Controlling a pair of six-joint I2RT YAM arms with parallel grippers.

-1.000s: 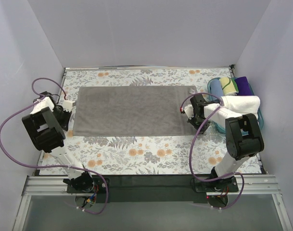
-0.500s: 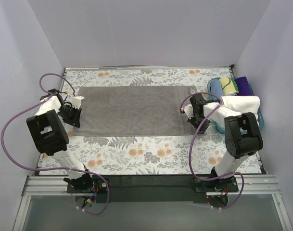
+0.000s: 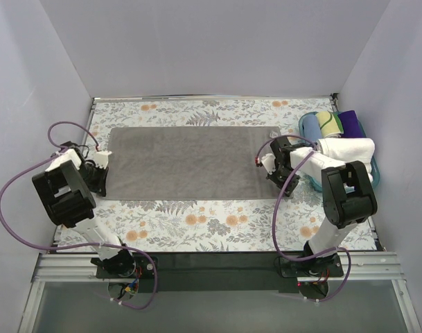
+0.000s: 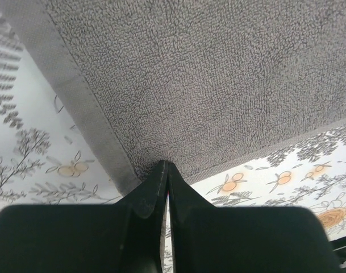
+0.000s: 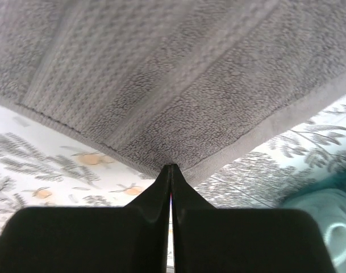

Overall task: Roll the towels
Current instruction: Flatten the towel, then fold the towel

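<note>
The grey-brown towel (image 3: 186,161) lies spread flat on the floral table covering. My left gripper (image 3: 102,186) is at its near-left corner, with the jaws closed tight on the corner. In the left wrist view the tips (image 4: 166,166) meet the towel's hemmed corner (image 4: 207,85). My right gripper (image 3: 285,189) is at the near-right corner, also closed on the corner. In the right wrist view the tips (image 5: 171,168) meet the towel (image 5: 161,74), which rises slightly above the covering.
A teal basket (image 3: 374,173) stands at the right edge; it also shows in the right wrist view (image 5: 326,227). It holds a white rolled towel (image 3: 346,148), a purple one (image 3: 350,123) and a patterned one (image 3: 328,121). Grey walls enclose the table.
My left gripper swung right and farther onto the towel's left edge, then came back left and nearer to the near-left corner. My right gripper shifted slightly toward me.
</note>
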